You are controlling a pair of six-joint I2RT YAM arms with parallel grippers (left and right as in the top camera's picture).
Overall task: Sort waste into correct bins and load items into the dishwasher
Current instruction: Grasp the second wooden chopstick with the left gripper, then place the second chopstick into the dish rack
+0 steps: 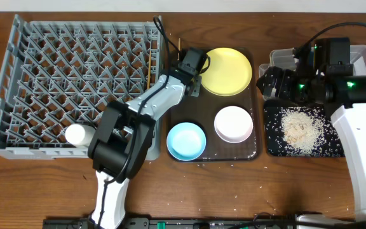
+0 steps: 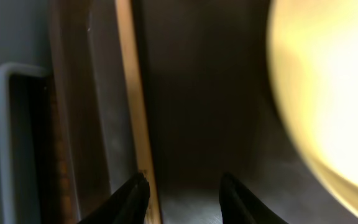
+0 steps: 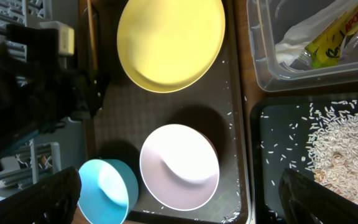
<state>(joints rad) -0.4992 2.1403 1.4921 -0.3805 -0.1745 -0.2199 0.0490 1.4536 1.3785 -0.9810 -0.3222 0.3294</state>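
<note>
My left gripper (image 1: 194,81) (image 2: 185,186) is open low over the brown tray's far left corner, with a wooden chopstick (image 2: 135,112) (image 1: 178,46) lying against its left finger. The yellow plate (image 1: 226,71) (image 2: 328,93) (image 3: 169,43) sits just to its right. The light blue bowl (image 1: 186,141) (image 3: 104,190) and white bowl (image 1: 233,123) (image 3: 179,165) sit at the tray's front. My right gripper (image 1: 273,81) (image 3: 191,199) is wide open and empty, high above the table. The clear tub (image 3: 260,62) holds the napkin (image 3: 297,43) and wrapper (image 3: 334,37). Rice (image 1: 300,127) lies in the black tray (image 1: 272,143).
The grey dish rack (image 1: 18,76) fills the left side, with a white cup (image 1: 78,135) at its front edge. The dark brown serving tray (image 1: 211,152) lies between the rack and the bins. Loose rice grains lie scattered on the tray and the table in front.
</note>
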